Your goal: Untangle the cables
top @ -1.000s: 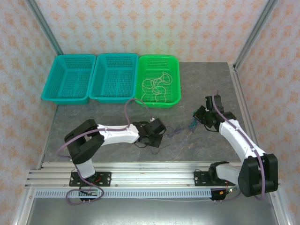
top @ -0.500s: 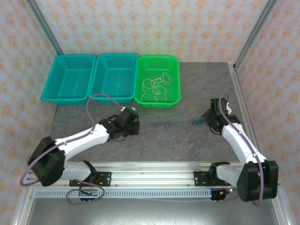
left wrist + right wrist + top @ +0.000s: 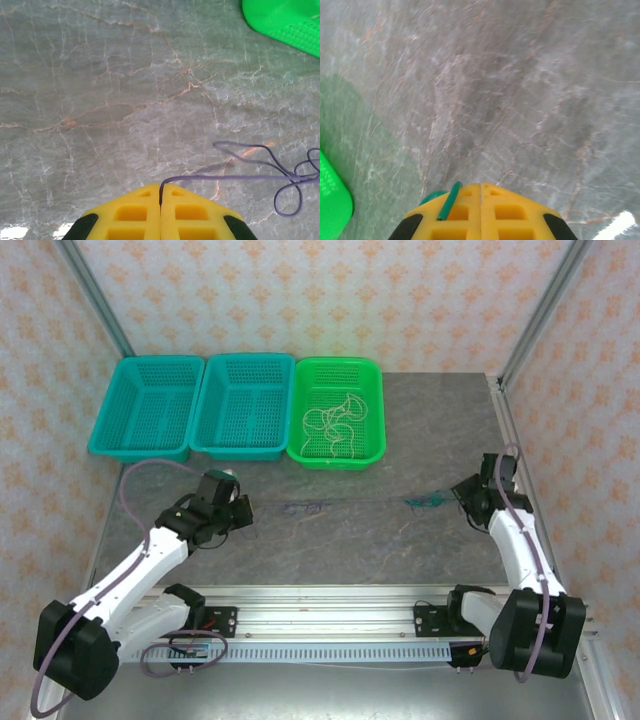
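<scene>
A thin purple-blue cable (image 3: pixel 360 503) runs nearly straight across the table between my two grippers. It has a small tangle of loops (image 3: pixel 306 507) left of centre and green bits (image 3: pixel 424 502) near its right end. My left gripper (image 3: pixel 243 510) is shut on its left end. In the left wrist view the cable (image 3: pixel 235 177) leaves the closed yellow tips of the left gripper (image 3: pixel 160 186) and runs right to the loops (image 3: pixel 292 192). My right gripper (image 3: pixel 458 496) is shut at the green end. A green bit (image 3: pixel 449 200) lies across one yellow finger of the right gripper (image 3: pixel 480 186).
A green basket (image 3: pixel 338 461) at the back holds several whitish cables (image 3: pixel 335 420). Two teal baskets (image 3: pixel 150 410) (image 3: pixel 245 405) stand to its left. The green basket's corner (image 3: pixel 285 20) lies ahead and to the right of the left gripper. Metal frame posts and rails border the table.
Both grippers have moved apart, the left one leftward and the right one rightward. The cable between them has been drawn out from slack to nearly straight, and its tangle has shifted left.
</scene>
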{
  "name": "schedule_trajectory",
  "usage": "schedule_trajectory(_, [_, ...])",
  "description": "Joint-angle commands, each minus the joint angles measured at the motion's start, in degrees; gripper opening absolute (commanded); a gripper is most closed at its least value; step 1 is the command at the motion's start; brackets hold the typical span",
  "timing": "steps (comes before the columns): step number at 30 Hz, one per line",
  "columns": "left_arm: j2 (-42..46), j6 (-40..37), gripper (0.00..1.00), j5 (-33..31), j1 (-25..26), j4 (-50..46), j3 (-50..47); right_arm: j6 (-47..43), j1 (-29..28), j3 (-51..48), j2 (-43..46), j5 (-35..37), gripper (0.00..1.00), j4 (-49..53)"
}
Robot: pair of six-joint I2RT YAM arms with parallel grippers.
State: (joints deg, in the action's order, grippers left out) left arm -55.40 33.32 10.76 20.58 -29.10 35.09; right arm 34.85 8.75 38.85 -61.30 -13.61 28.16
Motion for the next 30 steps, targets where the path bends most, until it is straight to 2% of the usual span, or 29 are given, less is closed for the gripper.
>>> schedule_trajectory(1, [-1.6, -2.2, 0.00, 3.6, -1.0, 1.8, -2.3, -2.3, -6.6, -4.5, -1.4, -2.9, 0.01, -7.2])
schedule_trajectory(3, [-4.4, -2.1, 0.00, 4.5, -0.7, 4.1, -2.2, -0.7, -13.0, -7.3, -2.4, -0.8, 0.08, -10.2])
schedule_trajectory(5, [-6.4, -2.2, 0.00, 2.5, -0.5, 3.1, -1.3, 1.0, -15.0, -8.9, -2.4, 1.3, 0.11, -10.6])
schedule_trajectory(8, [-6.9, -2.4, 0.00, 0.7, -0.5, 2.0, -0.9, -0.8, -15.2, -8.5, 0.2, 2.2, 0.32, -9.2])
schedule_trajectory(10, [-6.4, -2.4, 0.00, 0.9, -0.5, 2.3, -1.2, -5.4, -16.8, -5.9, 2.8, 3.2, 0.43, -7.3])
schedule_trajectory(12, [-6.3, -2.4, 0.00, 0.9, -0.5, 2.2, -1.3, -12.6, -21.1, -3.6, 5.2, 5.2, 0.49, -6.9])
schedule_trajectory(15, [-6.3, -2.4, 0.00, 0.7, -0.4, 2.2, -1.4, -21.2, -29.3, -2.7, 7.2, 8.2, 0.52, -10.8])
schedule_trajectory(17, [-6.1, -2.4, 0.00, 0.7, -0.4, 2.5, -1.6, -27.7, -35.4, -2.8, 6.6, 7.1, 0.54, -15.0])
schedule_trajectory(21, [-5.4, -2.3, 0.00, 0.7, -0.4, 2.4, -1.5, -41.4, -46.1, 0.7, -1.4, 7.8, 0.59, -17.7])
schedule_trajectory(23, [-5.1, -2.4, 0.00, 0.2, -0.3, 1.4, -1.2, -46.2, -48.6, 3.3, -6.1, 9.4, 0.63, -16.6])
schedule_trajectory(26, [-4.3, -2.4, 0.00, -0.4, -0.4, 0.3, -1.0, -49.7, -49.1, 6.1, -12.8, 9.4, 0.81, -16.4])
schedule_trajectory(30, [-3.3, -2.4, 0.00, -0.9, -0.4, -0.3, -1.5, -45.4, -48.9, 6.5, -13.7, 10.2, 0.84, -16.8])
